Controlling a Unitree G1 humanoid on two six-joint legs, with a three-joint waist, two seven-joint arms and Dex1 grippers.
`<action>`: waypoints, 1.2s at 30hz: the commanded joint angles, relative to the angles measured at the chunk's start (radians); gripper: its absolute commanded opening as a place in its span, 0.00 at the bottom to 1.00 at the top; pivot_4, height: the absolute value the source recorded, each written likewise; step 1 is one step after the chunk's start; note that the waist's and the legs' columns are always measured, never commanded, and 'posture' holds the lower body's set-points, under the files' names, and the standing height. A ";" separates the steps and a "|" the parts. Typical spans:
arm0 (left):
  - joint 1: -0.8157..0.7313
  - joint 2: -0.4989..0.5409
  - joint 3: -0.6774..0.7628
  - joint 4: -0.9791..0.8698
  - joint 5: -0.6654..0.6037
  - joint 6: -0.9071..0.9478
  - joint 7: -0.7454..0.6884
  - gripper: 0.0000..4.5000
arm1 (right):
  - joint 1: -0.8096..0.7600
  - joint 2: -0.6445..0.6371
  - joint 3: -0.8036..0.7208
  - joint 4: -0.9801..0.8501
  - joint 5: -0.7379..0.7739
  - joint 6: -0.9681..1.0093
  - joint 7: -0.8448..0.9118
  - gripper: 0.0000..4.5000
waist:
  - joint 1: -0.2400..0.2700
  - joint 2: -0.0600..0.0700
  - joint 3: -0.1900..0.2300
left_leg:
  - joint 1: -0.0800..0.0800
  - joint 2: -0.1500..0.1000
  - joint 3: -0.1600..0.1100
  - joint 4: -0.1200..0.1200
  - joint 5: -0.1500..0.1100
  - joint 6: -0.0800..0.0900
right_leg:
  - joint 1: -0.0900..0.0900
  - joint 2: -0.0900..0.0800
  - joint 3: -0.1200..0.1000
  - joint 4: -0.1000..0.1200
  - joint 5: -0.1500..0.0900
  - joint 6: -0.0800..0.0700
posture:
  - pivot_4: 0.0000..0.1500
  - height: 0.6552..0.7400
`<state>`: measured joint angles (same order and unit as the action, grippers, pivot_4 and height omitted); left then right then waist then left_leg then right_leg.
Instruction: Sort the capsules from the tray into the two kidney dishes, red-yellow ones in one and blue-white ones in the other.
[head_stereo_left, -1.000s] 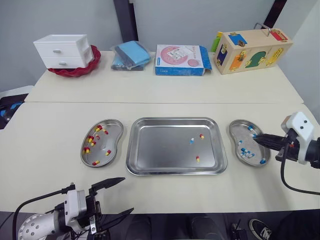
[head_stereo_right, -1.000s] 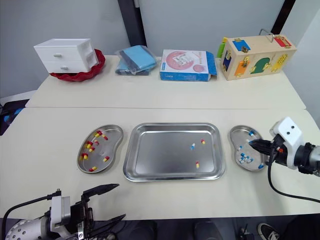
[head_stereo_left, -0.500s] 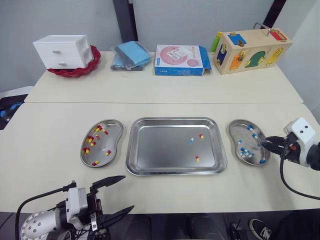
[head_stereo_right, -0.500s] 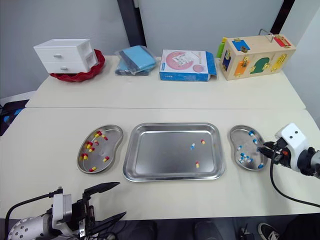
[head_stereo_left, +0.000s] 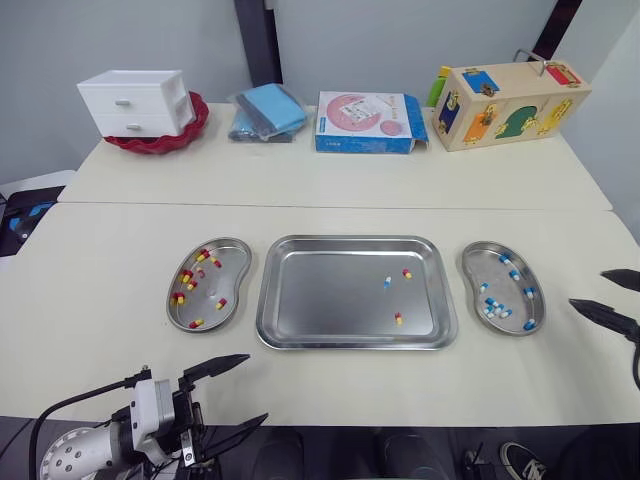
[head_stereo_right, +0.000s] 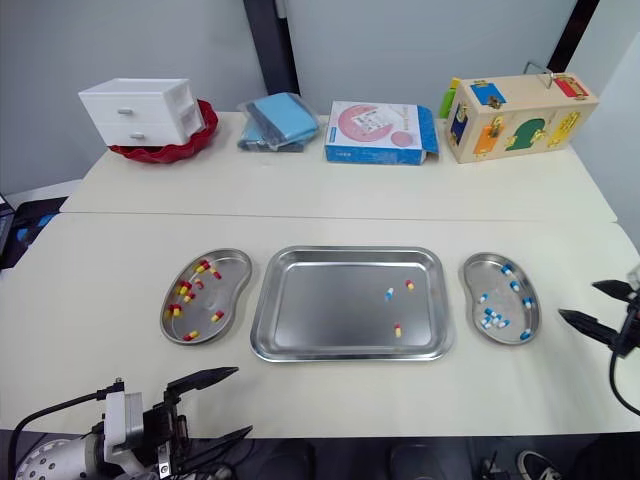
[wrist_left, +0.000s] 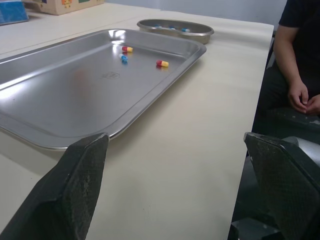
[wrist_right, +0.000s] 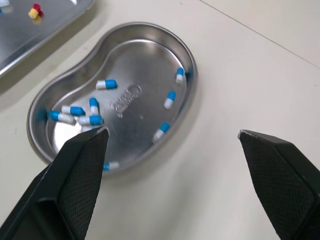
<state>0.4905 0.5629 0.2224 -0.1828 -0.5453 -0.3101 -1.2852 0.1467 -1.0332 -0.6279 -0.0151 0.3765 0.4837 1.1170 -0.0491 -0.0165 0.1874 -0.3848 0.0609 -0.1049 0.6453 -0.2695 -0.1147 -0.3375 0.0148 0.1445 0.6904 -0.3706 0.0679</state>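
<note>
Backing off the right kidney dish (head_stereo_left: 489, 264), the right gripper (head_stereo_right: 580, 300) now hangs just right of it, fingers spread and empty; the left gripper (head_stereo_left: 256, 388) sits released at the near left. Between the two dishes, the tray (head_stereo_left: 310, 300) holds two red-yellow capsules (head_stereo_left: 406, 272) and one blue-white capsule (head_stereo_left: 387, 283), right of its middle.

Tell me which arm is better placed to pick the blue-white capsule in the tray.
Probably right: the capsule lies in the right half of the tray, nearer the open right gripper, beside the dish of blue-white ones.
</note>
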 joint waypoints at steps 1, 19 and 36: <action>0.006 -0.003 -0.001 -0.014 -0.001 -0.015 0.008 1.00 | -0.013 -0.031 -0.045 0.068 -0.001 -0.068 0.025 0.99 | -0.005 0.000 0.000 | 0.002 0.000 0.001 0.000 0.000 0.000 | 0.002 0.000 0.001 -0.001 0.000 0.000 | 1.00 1.00; 0.018 0.012 0.022 -0.020 -0.017 -0.004 0.032 1.00 | -0.039 -0.028 0.009 0.153 -0.006 -0.182 0.033 0.99 | -0.009 0.000 0.000 | 0.003 0.000 0.003 0.000 0.000 0.000 | 0.003 0.000 0.004 -0.002 0.000 0.001 | 1.00 1.00; 0.006 0.004 0.016 -0.012 -0.011 -0.003 0.054 1.00 | -0.060 -0.042 0.022 0.171 -0.012 -0.192 0.042 0.99 | -0.009 0.000 0.000 | 0.003 0.000 0.003 0.000 0.000 0.000 | 0.003 0.000 0.004 -0.002 0.000 0.001 | 1.00 1.00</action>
<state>0.4931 0.5645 0.2287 -0.1846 -0.5476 -0.3097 -1.2330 0.0964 -1.0494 -0.5926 0.1641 0.3637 0.3092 1.1535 -0.0577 -0.0162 0.1873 -0.3816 0.0610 -0.1015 0.6452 -0.2695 -0.1146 -0.3350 0.0148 0.1484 0.6883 -0.3704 0.0685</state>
